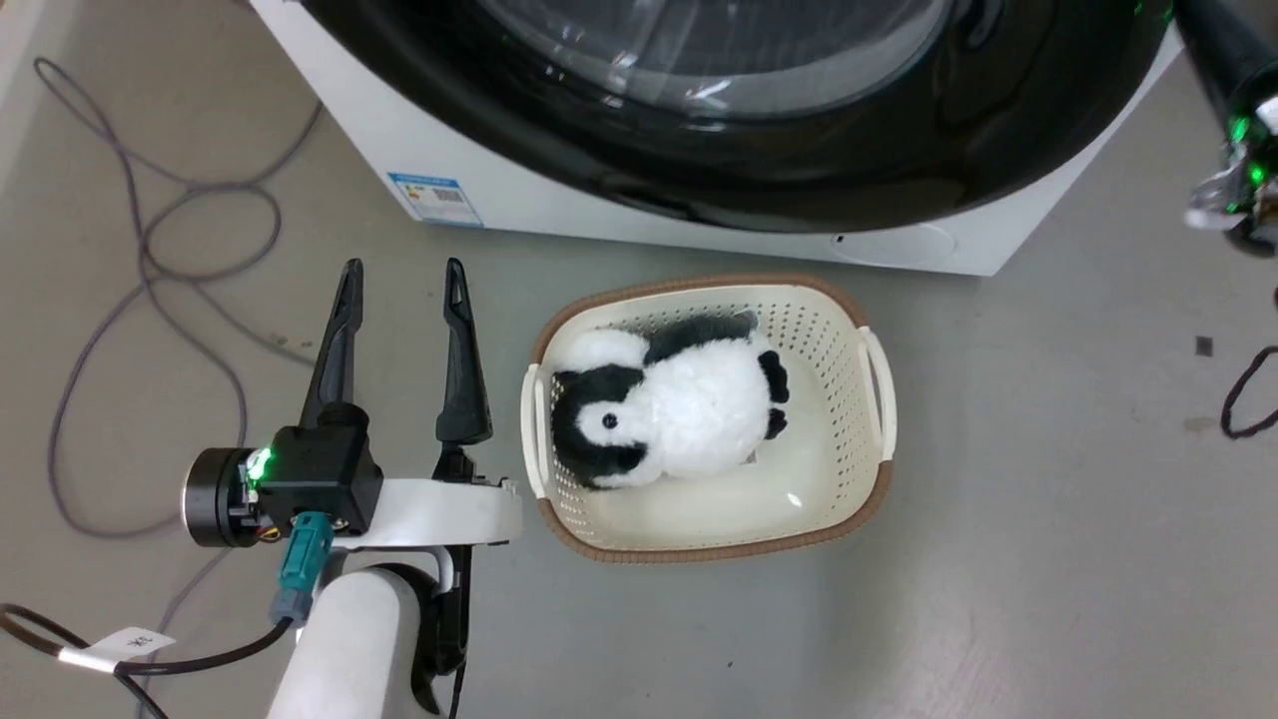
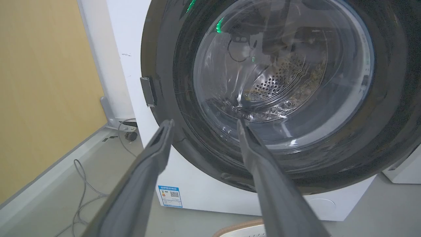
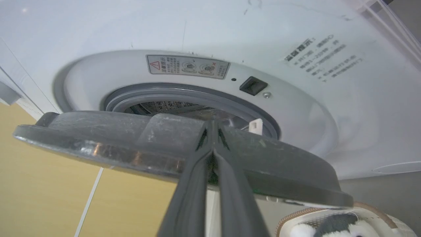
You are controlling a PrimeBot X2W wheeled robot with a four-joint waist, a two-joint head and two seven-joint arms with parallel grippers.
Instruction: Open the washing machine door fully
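Right tool [image 3: 212, 125], fingers together, against washing machine door [image 3: 98, 130] rim.

Laundry area: washing machine [image 1: 519, 205], basket [image 1: 881, 394], floor cables [image 1: 145, 245]

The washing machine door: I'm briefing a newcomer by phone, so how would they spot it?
Find the big white front-loading washing machine beside the yellow wall. On its front hangs a large round glossy black door with a bulging clear glass centre, swung ajar. Unlike the matt grey rubber ring around the drum, it is shiny and stands off the machine.
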